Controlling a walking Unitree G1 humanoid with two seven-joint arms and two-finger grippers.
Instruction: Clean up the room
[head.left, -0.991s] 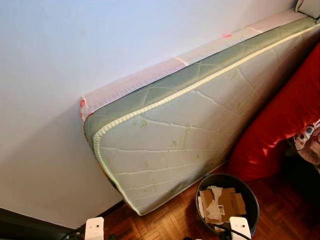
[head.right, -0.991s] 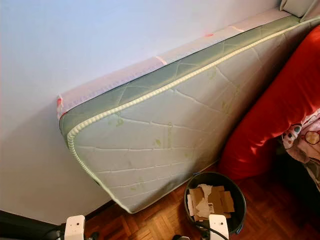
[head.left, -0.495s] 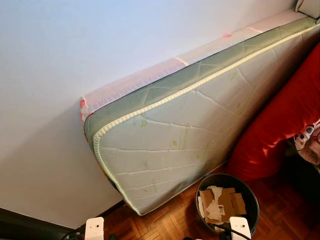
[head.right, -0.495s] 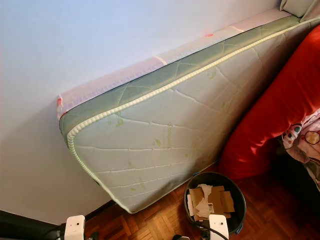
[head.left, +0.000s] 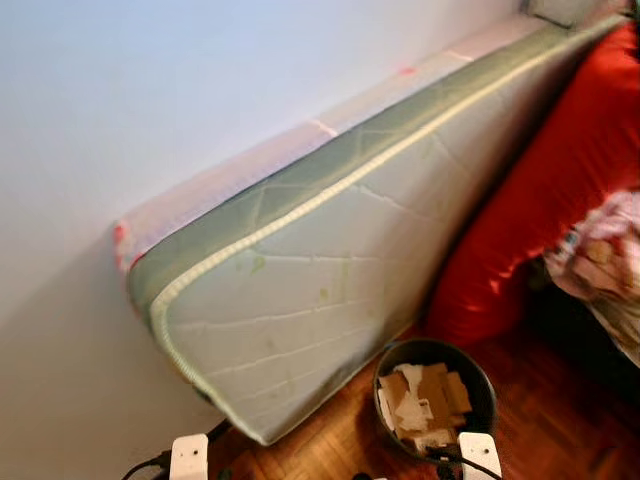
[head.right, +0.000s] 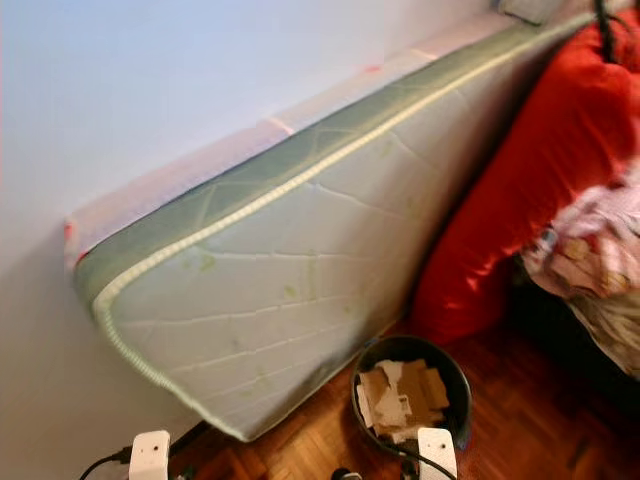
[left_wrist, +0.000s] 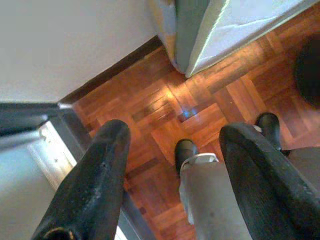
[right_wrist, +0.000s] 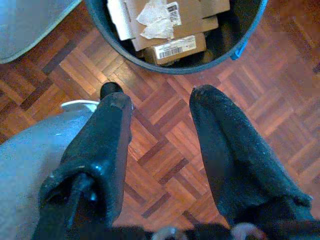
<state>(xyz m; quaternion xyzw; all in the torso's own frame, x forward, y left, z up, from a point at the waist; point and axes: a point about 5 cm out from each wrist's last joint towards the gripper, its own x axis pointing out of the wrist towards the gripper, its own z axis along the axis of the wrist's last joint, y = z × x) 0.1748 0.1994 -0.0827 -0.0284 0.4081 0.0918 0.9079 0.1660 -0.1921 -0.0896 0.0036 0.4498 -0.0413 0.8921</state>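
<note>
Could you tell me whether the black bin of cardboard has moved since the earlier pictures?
No. The bin sits at the same spot by the mattress corner and red cushion; the camera itself turned.

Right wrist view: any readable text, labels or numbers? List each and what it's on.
White barcode label on a cardboard box in the bin: print too small to read.
Second printed label on torn white paper above it: too blurred to read.
Mattress, red cushion: no text that can be made out.

Each tool, left tool (left_wrist: 172, 150) and right tool (right_wrist: 160, 107), has two long, matte black, scuffed fingers; the grey, rounded body below is perhaps a leg.
</note>
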